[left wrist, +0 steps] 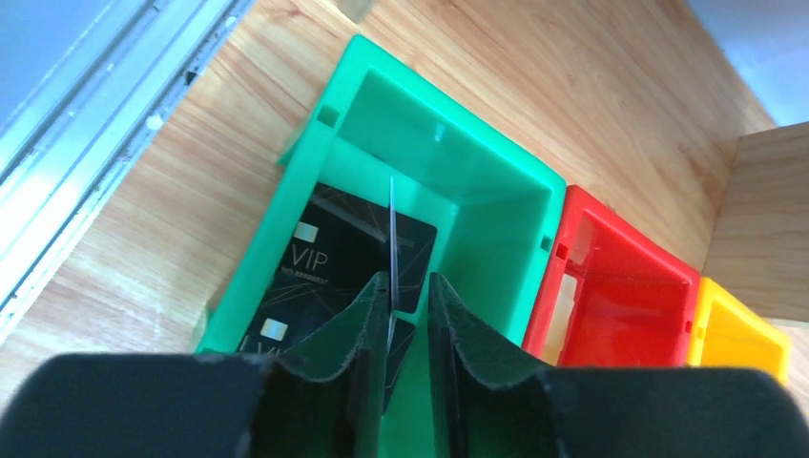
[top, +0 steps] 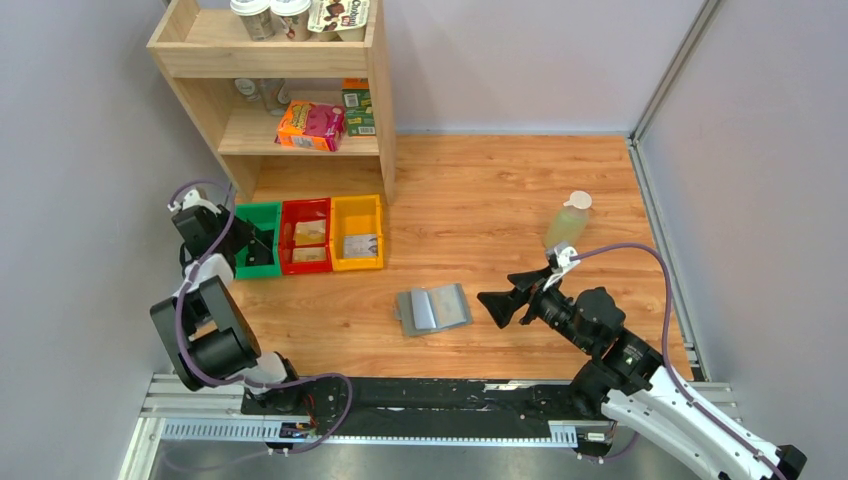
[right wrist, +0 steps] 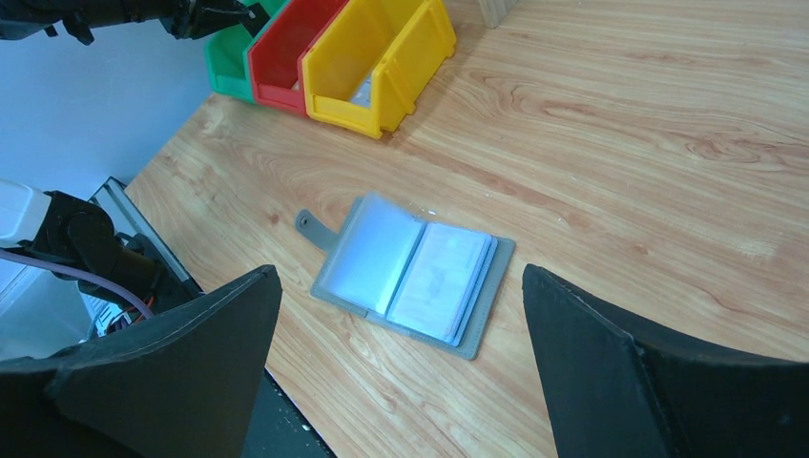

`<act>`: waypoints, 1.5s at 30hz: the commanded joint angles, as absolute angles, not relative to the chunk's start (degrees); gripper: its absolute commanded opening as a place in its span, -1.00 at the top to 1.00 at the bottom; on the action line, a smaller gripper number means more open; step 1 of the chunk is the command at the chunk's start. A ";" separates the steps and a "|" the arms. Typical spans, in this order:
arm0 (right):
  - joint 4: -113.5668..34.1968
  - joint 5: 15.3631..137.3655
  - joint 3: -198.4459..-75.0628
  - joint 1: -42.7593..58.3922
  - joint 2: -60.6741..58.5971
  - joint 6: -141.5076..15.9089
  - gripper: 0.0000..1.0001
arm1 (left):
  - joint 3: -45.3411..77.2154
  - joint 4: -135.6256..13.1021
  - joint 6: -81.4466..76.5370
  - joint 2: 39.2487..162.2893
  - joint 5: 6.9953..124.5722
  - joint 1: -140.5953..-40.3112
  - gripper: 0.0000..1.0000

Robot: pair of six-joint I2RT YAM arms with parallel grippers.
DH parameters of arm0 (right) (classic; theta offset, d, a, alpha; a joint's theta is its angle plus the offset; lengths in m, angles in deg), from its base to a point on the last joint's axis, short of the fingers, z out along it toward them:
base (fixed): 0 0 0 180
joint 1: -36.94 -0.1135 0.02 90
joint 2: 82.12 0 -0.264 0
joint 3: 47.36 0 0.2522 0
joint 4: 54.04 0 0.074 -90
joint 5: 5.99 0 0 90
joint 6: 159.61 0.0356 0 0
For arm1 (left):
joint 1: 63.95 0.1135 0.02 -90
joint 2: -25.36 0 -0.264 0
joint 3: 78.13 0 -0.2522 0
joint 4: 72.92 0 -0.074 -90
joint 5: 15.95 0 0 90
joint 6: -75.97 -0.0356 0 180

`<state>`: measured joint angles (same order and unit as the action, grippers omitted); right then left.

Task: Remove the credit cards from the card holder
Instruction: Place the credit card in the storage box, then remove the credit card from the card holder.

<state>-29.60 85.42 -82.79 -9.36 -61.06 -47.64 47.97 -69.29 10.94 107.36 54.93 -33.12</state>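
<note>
- Grey card holder [top: 433, 309] lies open on the wood-grain tabletop [top: 480, 200], glossy sleeves up.
- Right hand [top: 490, 310] spread wide just beside it.
- Left hand [left wrist: 408, 296] well apart from it, over green plastic bin [left wrist: 496, 200] of black credit cards [left wrist: 334, 258]; grip unclear.

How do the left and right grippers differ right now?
The left gripper is down inside the green bin; the right gripper hovers over the table beside the open card holder. The left's jaws are nearly together with a thin card on edge between them; the right's are spread wide and empty. Both have black fingers.
</note>
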 commanded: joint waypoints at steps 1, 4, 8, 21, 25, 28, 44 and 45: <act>-28.51 85.76 -83.53 -9.20 -61.12 -48.70 -1.00 | 43.82 -63.22 6.89 103.94 59.88 -32.75 0.30; -26.93 86.29 -84.58 -9.20 -60.50 -48.43 -1.00 | 42.58 -59.61 4.87 102.10 61.74 -32.75 -0.06; -24.73 86.55 -86.17 -9.20 -59.88 -48.17 -1.00 | 41.00 -53.55 4.07 99.81 62.44 -32.75 -0.29; -18.66 87.00 -93.72 -9.29 -45.31 -45.27 -1.00 | 38.80 -34.75 7.14 85.23 61.73 -44.15 -0.52; -17.34 86.47 -95.83 -9.20 -38.45 -43.51 -1.00 | 39.85 -29.90 11.53 79.51 61.47 -52.76 -0.52; -17.52 85.24 -96.80 -9.20 -33.54 -42.37 -0.96 | 40.82 -27.87 14.69 75.04 62.35 -61.54 -0.53; -20.15 80.49 -104.89 -10.25 -12.34 -38.15 -0.27 | 47.59 -38.67 25.96 79.31 73.34 -105.43 -0.57; -20.33 80.58 -105.32 -10.25 -10.68 -38.06 -0.23 | 47.41 -39.03 25.69 82.02 73.60 -106.48 -0.57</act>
